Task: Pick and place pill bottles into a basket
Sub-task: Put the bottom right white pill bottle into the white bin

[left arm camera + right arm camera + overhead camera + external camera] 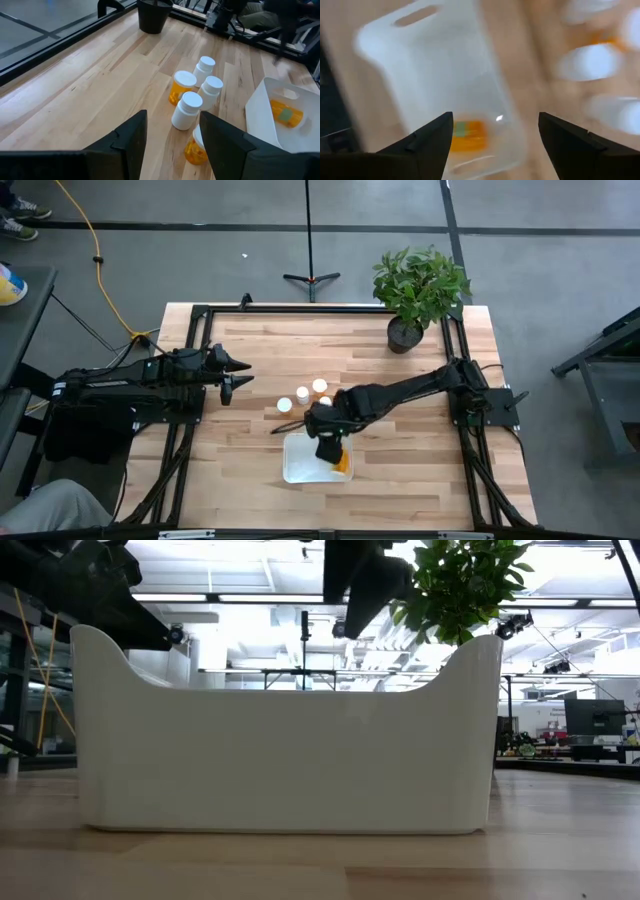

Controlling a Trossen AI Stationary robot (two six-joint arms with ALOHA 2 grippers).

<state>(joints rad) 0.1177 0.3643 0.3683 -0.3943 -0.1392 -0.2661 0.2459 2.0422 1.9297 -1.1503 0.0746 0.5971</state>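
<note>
No readable writing anywhere from where I sit. The bottle [286,114] lying in the basket [260,120] has a small greenish-grey label patch on its side, but I can't make out a word on it.

My right gripper [328,442] hangs over the basket's far edge, fingers [427,142] spread wide with nothing between them. Directly below it, on the basket floor, lies that one bottle on its side: translucent orange, label facing up.

The other pill bottles [187,110] are clustered on the wooden table [420,470] just beyond the right gripper, on the side away from the basket. In the left wrist view I count at least four standing there close together, two with orange bodies and round white caps, the others white all over. The nearest one sits partly behind a finger.

The left gripper [233,374] hovers off to the side of that cluster, well apart, pointing at it, jaws open and empty.

The basket itself is plain white, shallow, rounded corners, with a slot handle cut into one end. A potted plant [418,288] sits at the far corner.
</note>
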